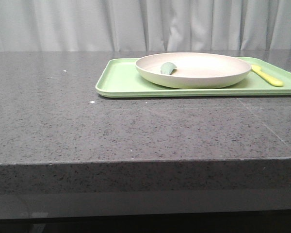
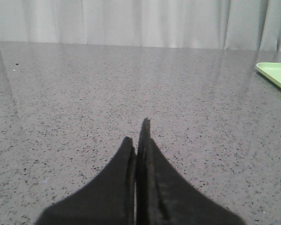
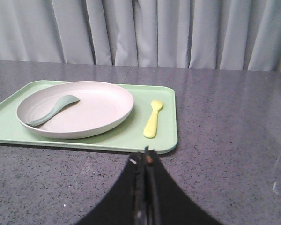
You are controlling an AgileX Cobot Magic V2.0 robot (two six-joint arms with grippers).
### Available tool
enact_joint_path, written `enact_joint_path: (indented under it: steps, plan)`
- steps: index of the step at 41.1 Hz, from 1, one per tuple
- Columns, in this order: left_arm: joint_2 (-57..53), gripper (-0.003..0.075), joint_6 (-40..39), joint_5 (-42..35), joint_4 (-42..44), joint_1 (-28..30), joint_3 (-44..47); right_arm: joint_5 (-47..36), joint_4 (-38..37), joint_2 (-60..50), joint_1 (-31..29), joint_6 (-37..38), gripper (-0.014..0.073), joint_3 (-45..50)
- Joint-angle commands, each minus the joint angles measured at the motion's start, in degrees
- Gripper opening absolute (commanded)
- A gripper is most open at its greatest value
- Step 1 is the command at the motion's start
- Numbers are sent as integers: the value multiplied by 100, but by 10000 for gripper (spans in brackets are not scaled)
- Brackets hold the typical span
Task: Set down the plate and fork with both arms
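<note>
The off-white plate (image 1: 194, 69) sits on a light green tray (image 1: 117, 80) at the back right of the table. It also shows in the right wrist view (image 3: 84, 110). The pale yellow fork (image 1: 267, 75) lies on the tray to the right of the plate; it shows in the right wrist view too (image 3: 153, 119). My right gripper (image 3: 144, 161) is shut and empty, just short of the tray's near edge. My left gripper (image 2: 138, 136) is shut and empty over bare table, left of the tray. Neither gripper shows in the front view.
A small grey-green utensil (image 1: 168, 68) lies inside the plate, seen also in the right wrist view (image 3: 52, 109). The tray's corner (image 2: 277, 74) shows in the left wrist view. The grey stone table (image 1: 136, 126) has a front edge near the camera. Grey curtains hang behind.
</note>
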Motion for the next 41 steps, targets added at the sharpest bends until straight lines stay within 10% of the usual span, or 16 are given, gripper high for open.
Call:
enact_joint_path:
  steps: [1, 26, 41]
  plan:
    - [-118, -18, 4, -480, -52, 18, 15, -484, -8, 59, 1, -47, -67, -159]
    - [-118, -18, 4, -480, -52, 18, 15, -522, -167, 59, 1, -47, -67, -135]
    - [-118, -18, 4, -480, -52, 18, 15, -1126, 233, -555, -309, -47, -67, 1414]
